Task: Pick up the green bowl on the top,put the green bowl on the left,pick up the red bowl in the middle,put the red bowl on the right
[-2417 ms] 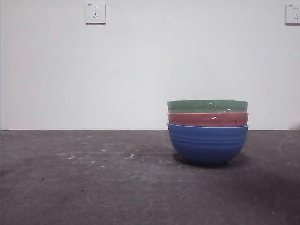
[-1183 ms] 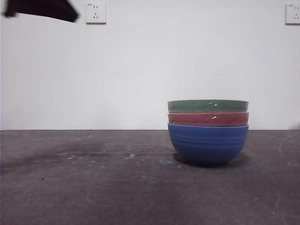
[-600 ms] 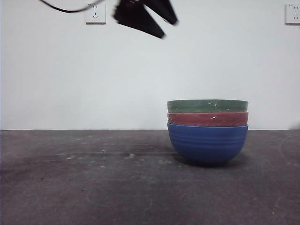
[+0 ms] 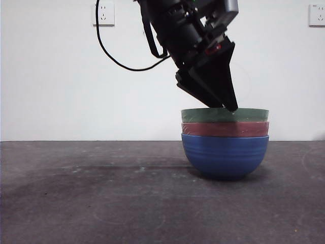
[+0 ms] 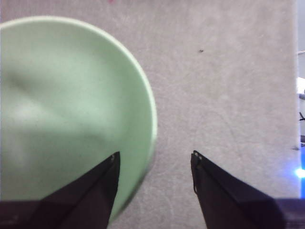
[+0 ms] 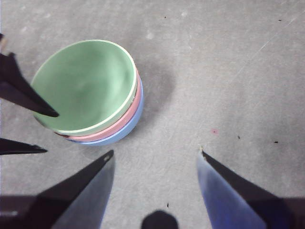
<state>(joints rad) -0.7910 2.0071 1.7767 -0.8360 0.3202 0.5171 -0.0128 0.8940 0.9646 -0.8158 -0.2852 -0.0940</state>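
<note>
Three bowls stand stacked right of the table's middle. The green bowl [image 4: 225,115] is on top, the red bowl [image 4: 225,129] under it, a blue bowl [image 4: 225,155] at the bottom. My left gripper [image 4: 221,104] is down at the green bowl's rim, open. In the left wrist view [image 5: 155,153] one jaw is over the green bowl's inside [image 5: 62,105] and the other is over the table. My right gripper [image 6: 155,157] is open and empty, high above the table beside the stack, where the green bowl [image 6: 83,86] and the red bowl's rim [image 6: 129,117] show.
The dark grey table [image 4: 101,193] runs wide to the left of the stack. The left arm's cable [image 4: 109,53] hangs behind it. Two wall sockets [image 4: 103,12] [image 4: 317,14] sit on the white wall.
The left arm has come in from the top left and moved across to the green bowl's rim. The bowls have not moved.
</note>
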